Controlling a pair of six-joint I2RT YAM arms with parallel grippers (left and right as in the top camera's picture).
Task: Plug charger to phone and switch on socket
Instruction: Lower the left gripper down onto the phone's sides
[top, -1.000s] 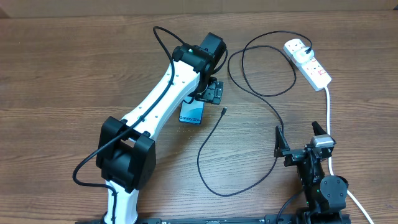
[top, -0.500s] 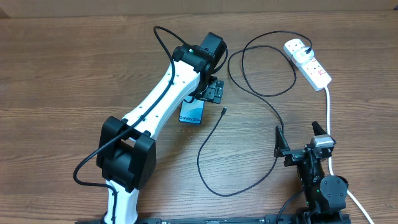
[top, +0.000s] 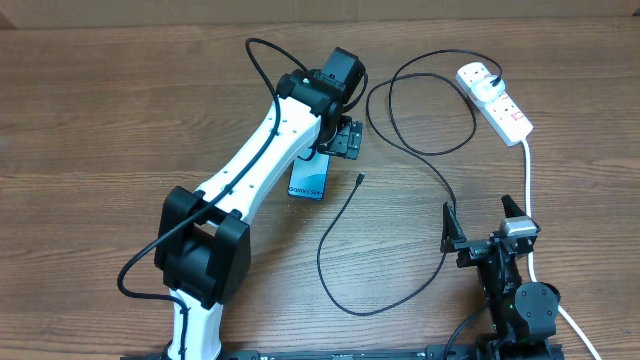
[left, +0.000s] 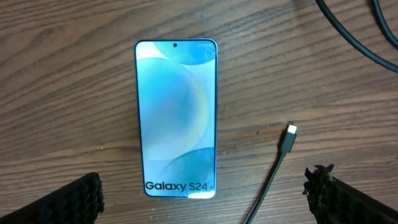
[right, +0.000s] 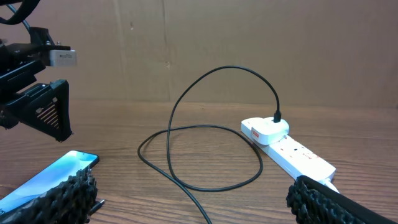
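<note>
The phone (top: 310, 182) lies flat on the table with its blue-green screen up (left: 177, 118). My left gripper (top: 343, 141) hovers above its far end, open, with the phone's lettered end clear of the jaws (left: 204, 194). The charger (top: 330, 235) is a thin black cable looping across the table. Its connector tip (left: 290, 132) lies loose just right of the phone. Its plug (top: 482, 75) sits in the socket (top: 503, 108), a white power strip at the far right. My right gripper (top: 478, 210) stands open and empty near the front edge, with cable loops ahead of it (right: 193, 193).
The socket's thick white cord (top: 529, 190) runs down past my right arm to the front edge. A cardboard wall (right: 249, 43) stands behind the table. The left arm (top: 250, 180) spans the table's middle left.
My left gripper has edged slightly toward the far side above the phone. Phone, cable, socket and right arm have not moved.
</note>
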